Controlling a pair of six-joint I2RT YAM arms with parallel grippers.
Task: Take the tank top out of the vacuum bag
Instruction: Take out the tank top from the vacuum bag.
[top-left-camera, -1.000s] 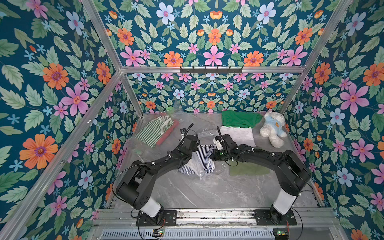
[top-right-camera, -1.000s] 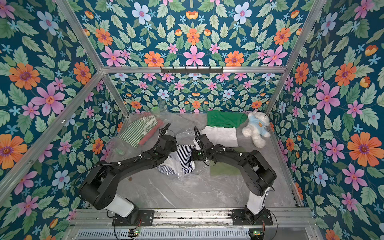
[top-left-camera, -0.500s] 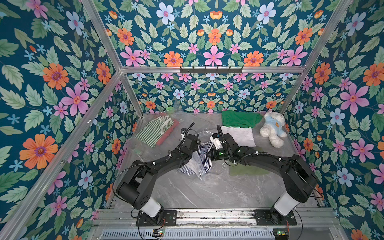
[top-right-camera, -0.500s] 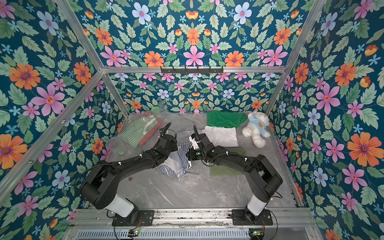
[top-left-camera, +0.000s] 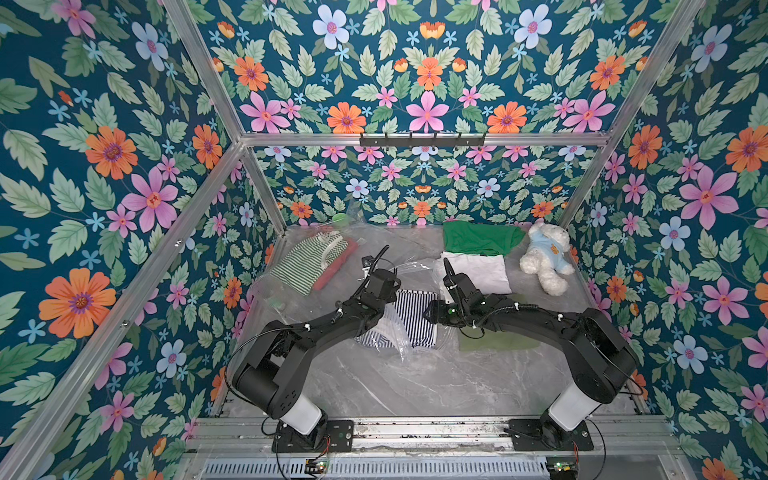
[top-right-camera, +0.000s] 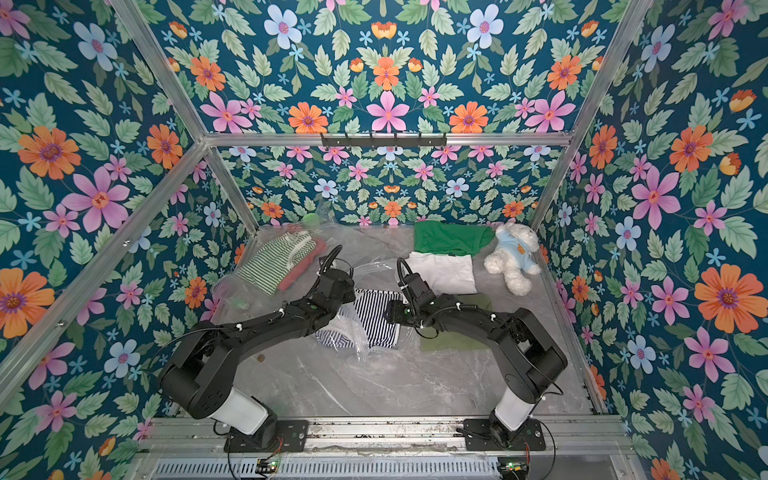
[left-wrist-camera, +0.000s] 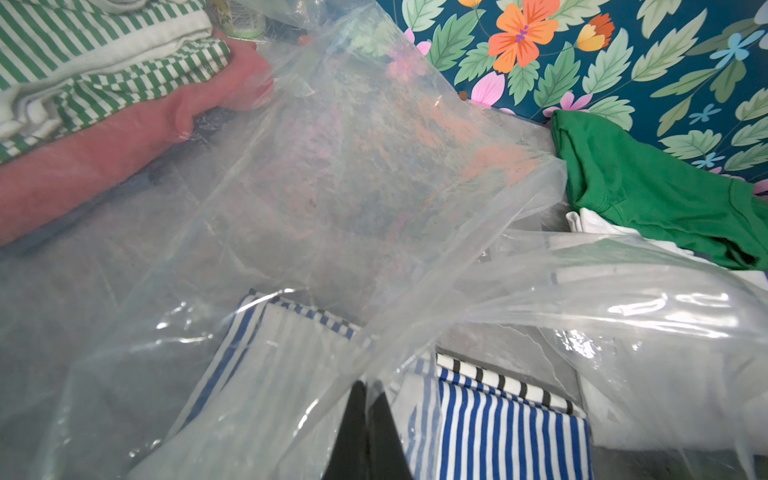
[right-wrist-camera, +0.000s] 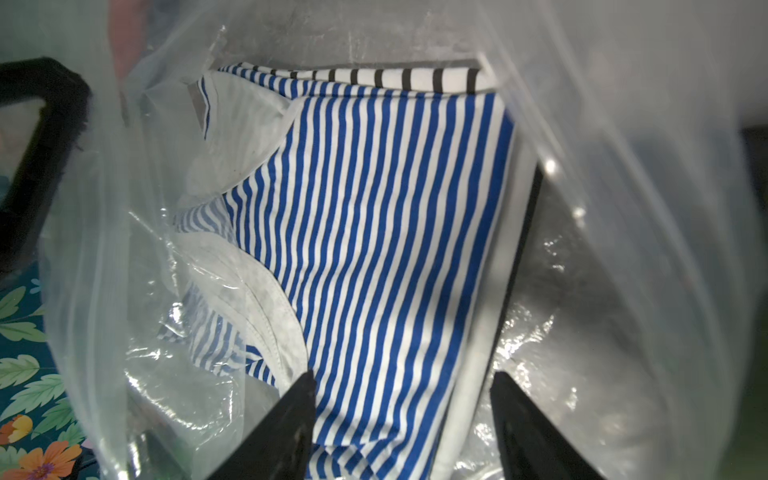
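The right tool (right-wrist-camera: 402, 419) had just let go. A second before, its jaws were pressed together at the mouth of the vacuum bag (left-wrist-camera: 332, 187). Now they stood wide apart, one fingertip on either side of a strip of the tank top (right-wrist-camera: 374, 232). The cloth ran flat between them, unclamped, so that tool held nothing. The left tool (left-wrist-camera: 362, 411) had not changed: its jaws stayed pinched together on a fold of the clear film, lifting it so that the mouth gaped toward the other arm.

I take the opening as preparation for a grip on the cloth itself. With the film held up and the jaws spread over the fabric, closing there would likely catch it. The removal itself had begun, since the right part of the garment already lay out from under the film.

In both top views the tank top (top-left-camera: 413, 318) sat in the middle of the counter (top-left-camera: 415, 390), between the two tools. It was striped blue and white and folded roughly flat. A plain white band curved round what looked like an armhole or neckline. A black-and-white striped edge (right-wrist-camera: 395, 79) showed at its far end; whether that belonged to the same garment I could not tell. Glossy wrinkles of film crossed the tank top and blurred the side nearer the left arm.
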